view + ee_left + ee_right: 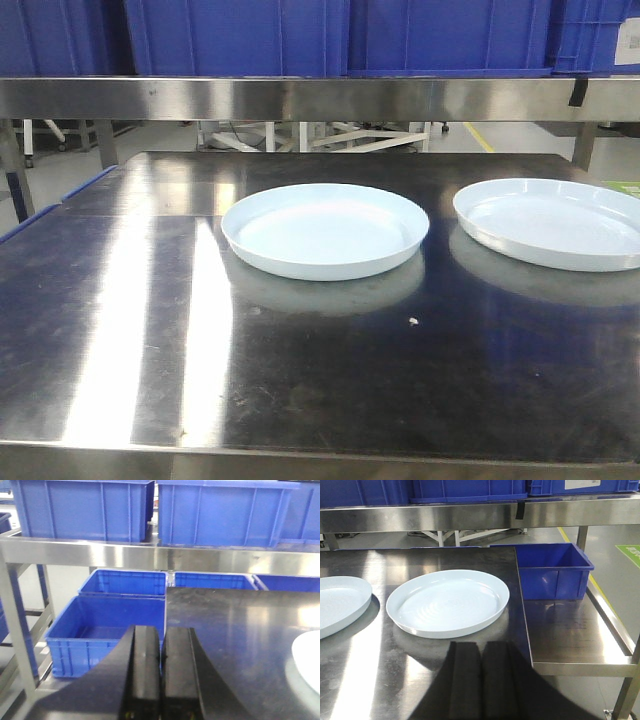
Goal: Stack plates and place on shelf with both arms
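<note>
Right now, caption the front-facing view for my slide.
A round pale bluish-white plate and its twin plate sit apart, unstacked, on a steel table below blue plastic bins.

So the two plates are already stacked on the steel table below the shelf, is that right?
Not stacked: the left plate and right plate lie side by side, apart, on the steel table below the shelf, as the front view shows.

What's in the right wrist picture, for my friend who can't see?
Two pale bluish-white plates lie apart on a steel table: a whole plate in the middle and another plate cut off at the left. The right end effector is shut and empty at the bottom. A blue bin sits lower on the right, below a steel shelf holding blue crates.
</note>
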Robot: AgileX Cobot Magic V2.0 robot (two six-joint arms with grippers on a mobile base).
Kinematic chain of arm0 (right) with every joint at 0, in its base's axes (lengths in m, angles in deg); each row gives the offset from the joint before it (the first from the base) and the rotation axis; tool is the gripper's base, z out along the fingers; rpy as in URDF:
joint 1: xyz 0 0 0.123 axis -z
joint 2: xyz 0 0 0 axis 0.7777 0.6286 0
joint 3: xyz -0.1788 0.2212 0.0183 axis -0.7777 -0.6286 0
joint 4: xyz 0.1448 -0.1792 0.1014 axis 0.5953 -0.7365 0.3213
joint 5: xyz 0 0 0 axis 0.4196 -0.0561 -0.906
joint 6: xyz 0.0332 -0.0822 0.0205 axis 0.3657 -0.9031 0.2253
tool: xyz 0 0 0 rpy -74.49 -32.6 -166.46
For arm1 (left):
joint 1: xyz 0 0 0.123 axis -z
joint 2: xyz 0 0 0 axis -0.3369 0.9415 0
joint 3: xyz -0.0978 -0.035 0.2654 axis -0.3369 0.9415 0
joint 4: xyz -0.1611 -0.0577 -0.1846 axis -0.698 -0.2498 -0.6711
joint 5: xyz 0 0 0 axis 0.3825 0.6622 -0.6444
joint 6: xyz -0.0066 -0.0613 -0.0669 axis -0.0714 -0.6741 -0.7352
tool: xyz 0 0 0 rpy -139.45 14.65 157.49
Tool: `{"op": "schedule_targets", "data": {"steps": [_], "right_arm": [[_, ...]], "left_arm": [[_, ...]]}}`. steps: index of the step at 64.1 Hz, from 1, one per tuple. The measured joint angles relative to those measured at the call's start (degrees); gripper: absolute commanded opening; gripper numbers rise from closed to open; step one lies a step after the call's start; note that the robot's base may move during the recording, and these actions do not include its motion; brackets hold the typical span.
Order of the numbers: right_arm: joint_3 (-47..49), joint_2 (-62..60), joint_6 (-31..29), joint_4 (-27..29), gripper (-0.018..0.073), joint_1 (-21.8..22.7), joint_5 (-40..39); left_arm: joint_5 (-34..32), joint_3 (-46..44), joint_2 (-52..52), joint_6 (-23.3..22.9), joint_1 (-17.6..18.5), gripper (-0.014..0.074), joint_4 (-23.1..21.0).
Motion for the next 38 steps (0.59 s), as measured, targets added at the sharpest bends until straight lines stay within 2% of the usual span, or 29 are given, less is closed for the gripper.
{"op": "schedule_targets", "data": {"steps": [10, 20, 27, 38], "right_arm": [[0.0, 0.0, 0.0, 0.0, 0.0051, 0.0, 0.0], [0.0, 0.0, 0.0, 0.0, 0.0051, 0.0, 0.0], [0.0, 0.0, 0.0, 0.0, 0.0051, 0.0, 0.0], [0.0, 0.0, 0.0, 0.0, 0.0051, 0.0, 0.0]], "left_arm": [[0.53, -2.07, 0.0, 0.0, 2.16, 0.0083, -0.04], [5.77, -5.04, 0.0, 0.0, 5.89, 0.0083, -0.04], [6.41, -5.66, 0.0, 0.0, 8.17, 0.0083, -0.04], [5.65, -5.89, 0.0, 0.0, 8.79, 0.0083, -0.04]]}}
